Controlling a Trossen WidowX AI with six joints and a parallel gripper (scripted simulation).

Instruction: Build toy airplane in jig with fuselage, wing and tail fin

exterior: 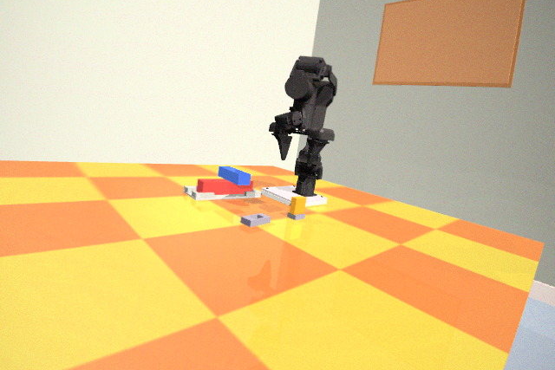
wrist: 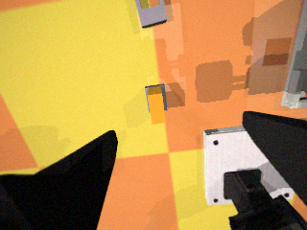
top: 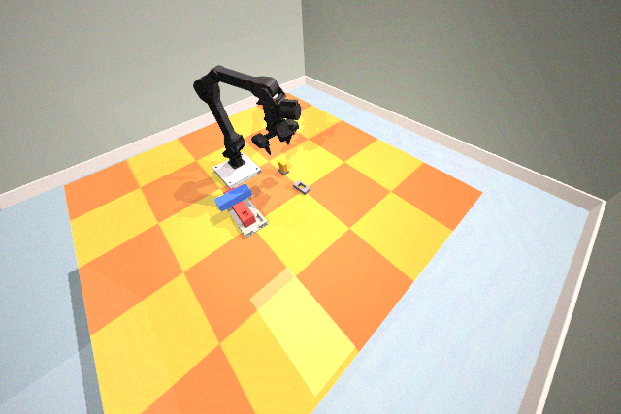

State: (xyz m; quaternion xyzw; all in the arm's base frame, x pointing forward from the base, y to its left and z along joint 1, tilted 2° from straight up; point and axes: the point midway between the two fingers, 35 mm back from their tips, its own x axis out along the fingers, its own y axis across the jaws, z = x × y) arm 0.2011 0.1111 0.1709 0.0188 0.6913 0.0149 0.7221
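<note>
One fin to go — the fuselage (top: 244, 213) (exterior: 215, 185) and wing (top: 233, 197) (exterior: 234, 175) are already on the jig (top: 258, 225) (exterior: 205, 197).

Relative to the jig, the yellow tail fin (top: 283, 166) (exterior: 297, 204) (wrist: 156, 106) stands upright in its small grey holder beyond the wing end, beside the arm's white base plate (top: 220, 171) (exterior: 277, 196) (wrist: 213, 165); the fingers (top: 269, 146) hang above it, spread wide and holding nothing. Coming down off-centre could tip the narrow fin, and a crooked grip would likely make its tab miss the fuselage socket (top: 245, 212) — or a low swing could knock the wing.
</note>
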